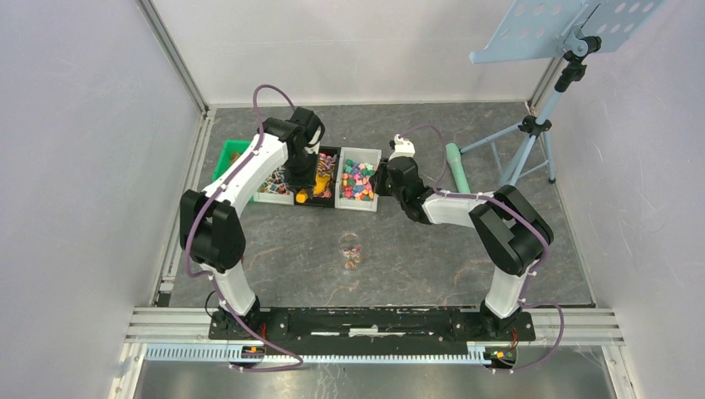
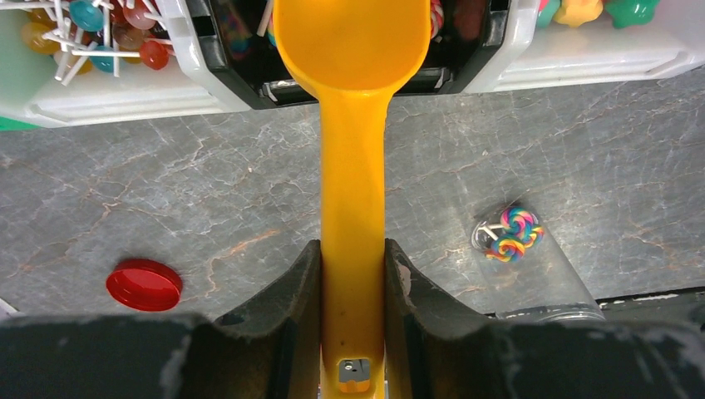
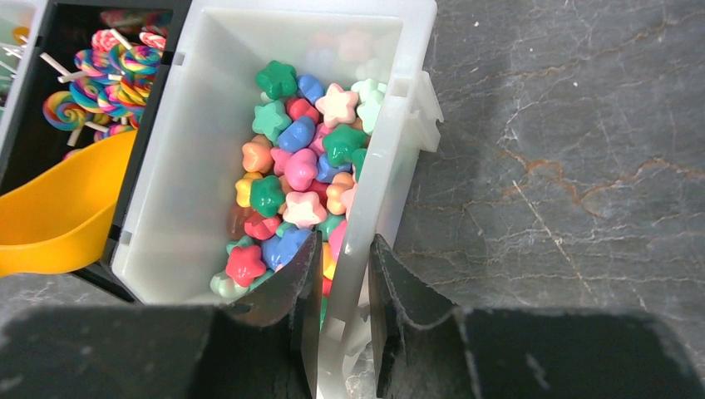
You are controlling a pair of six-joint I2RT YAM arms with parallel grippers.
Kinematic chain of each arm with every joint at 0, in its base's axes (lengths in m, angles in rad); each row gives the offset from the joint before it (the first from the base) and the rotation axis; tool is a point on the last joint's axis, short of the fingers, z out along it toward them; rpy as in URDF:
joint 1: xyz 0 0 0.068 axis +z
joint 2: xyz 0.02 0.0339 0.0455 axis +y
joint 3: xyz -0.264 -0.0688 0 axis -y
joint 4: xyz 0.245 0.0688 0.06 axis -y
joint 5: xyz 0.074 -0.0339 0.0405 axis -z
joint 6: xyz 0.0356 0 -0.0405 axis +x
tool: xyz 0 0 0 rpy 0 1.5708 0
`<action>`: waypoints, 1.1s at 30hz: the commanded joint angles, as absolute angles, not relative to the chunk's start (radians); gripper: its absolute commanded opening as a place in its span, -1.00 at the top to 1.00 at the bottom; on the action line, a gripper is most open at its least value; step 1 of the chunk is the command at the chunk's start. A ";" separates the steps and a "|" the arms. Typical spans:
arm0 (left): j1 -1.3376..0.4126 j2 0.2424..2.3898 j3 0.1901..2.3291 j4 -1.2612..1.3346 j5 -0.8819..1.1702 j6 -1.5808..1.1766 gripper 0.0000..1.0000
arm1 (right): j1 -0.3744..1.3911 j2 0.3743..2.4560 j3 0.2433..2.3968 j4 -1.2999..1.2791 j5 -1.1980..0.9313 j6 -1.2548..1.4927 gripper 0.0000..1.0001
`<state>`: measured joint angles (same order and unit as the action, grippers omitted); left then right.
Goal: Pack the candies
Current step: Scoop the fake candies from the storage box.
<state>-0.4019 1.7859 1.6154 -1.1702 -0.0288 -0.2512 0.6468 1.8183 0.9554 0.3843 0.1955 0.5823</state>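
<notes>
Enclosure: white panel walls around a grey marbled tabletop (image 1: 432, 249); a blue music stand (image 1: 565, 33) fills the upper right of the overhead view, outside the work.
Arms: both reach from the bottom edge toward a row of bins at upper centre.
Bins: the white bin (image 3: 191, 150) of sweets sits at the right end of the row, with a black bin (image 2: 249, 87) touching it on the left.
Right gripper (image 3: 345, 245): clenched on the white bin's right wall, one finger inside and one outside. I'd guess this is to steady or tip it, since the sweets lie heaped against that wall.
Left gripper (image 2: 352, 249): clamped on the handle of an orange scoop (image 2: 353, 50); the bowl rests at the black bin's front lip and looks empty, probably poised to dig in.
Jar (image 1: 350, 248): clear, mid-frame in the overhead view, well apart from the bins and uncapped to take a load; a few swirl lollipops (image 2: 511, 235) lie in it.
Lid (image 2: 144, 284): red, flat on the table at lower left of the left wrist view, set aside so the jar stays open.
Candies (image 3: 295, 166): small stars in pink, green, blue and orange, piled in the white bin at the centre of the right wrist view. Most of the packing looks undone.
</notes>
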 commanded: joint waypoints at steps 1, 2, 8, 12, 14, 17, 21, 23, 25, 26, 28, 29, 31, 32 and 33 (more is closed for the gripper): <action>-0.393 1.761 1.579 -1.012 -0.058 -0.318 0.95 | 0.670 1.772 0.903 0.432 0.087 0.631 1.00; -0.392 1.753 1.559 -0.991 -0.042 -0.322 0.95 | 0.670 1.772 0.896 0.459 0.074 0.630 1.00; -0.391 1.720 1.495 -0.955 -0.085 -0.333 0.95 | 0.670 1.760 0.867 0.511 0.047 0.623 1.00; -0.390 1.682 1.412 -0.886 -0.098 -0.324 0.95 | 0.670 1.763 0.866 0.531 0.024 0.634 1.00; -0.390 1.660 1.364 -0.832 -0.070 -0.336 0.95 | 0.670 1.766 0.858 0.553 0.014 0.644 1.00; -0.391 1.665 1.347 -0.830 -0.069 -0.345 0.95 | 0.670 1.772 0.856 0.555 0.010 0.650 1.00; -0.390 1.664 1.346 -0.856 -0.074 -0.350 0.95 | 0.670 1.770 0.846 0.561 0.011 0.652 1.00; -0.390 1.656 1.361 -0.873 -0.063 -0.351 0.95 | 0.670 1.766 0.844 0.561 0.012 0.651 1.00; -0.391 1.651 1.391 -0.899 -0.069 -0.339 0.95 | 0.670 1.756 0.840 0.563 0.016 0.647 1.00; -0.390 1.650 1.420 -0.925 -0.075 -0.329 0.95 | 0.670 1.751 0.838 0.563 0.020 0.643 1.00; -0.391 1.668 1.479 -0.985 -0.093 -0.296 0.95 | 0.670 1.746 0.839 0.559 0.024 0.637 1.00; -0.391 1.682 1.508 -1.024 -0.101 -0.281 0.95 | 0.670 1.744 0.841 0.556 0.025 0.633 1.00; -0.391 1.706 1.558 -1.091 -0.135 -0.258 0.95 | 0.670 1.744 0.845 0.554 0.024 0.627 1.00; -0.391 1.713 1.574 -1.110 -0.154 -0.250 0.95 | 0.670 1.743 0.845 0.554 0.020 0.625 1.00; -0.388 1.719 1.583 -1.124 -0.157 -0.242 0.95 | 0.670 1.745 0.847 0.554 0.015 0.622 1.00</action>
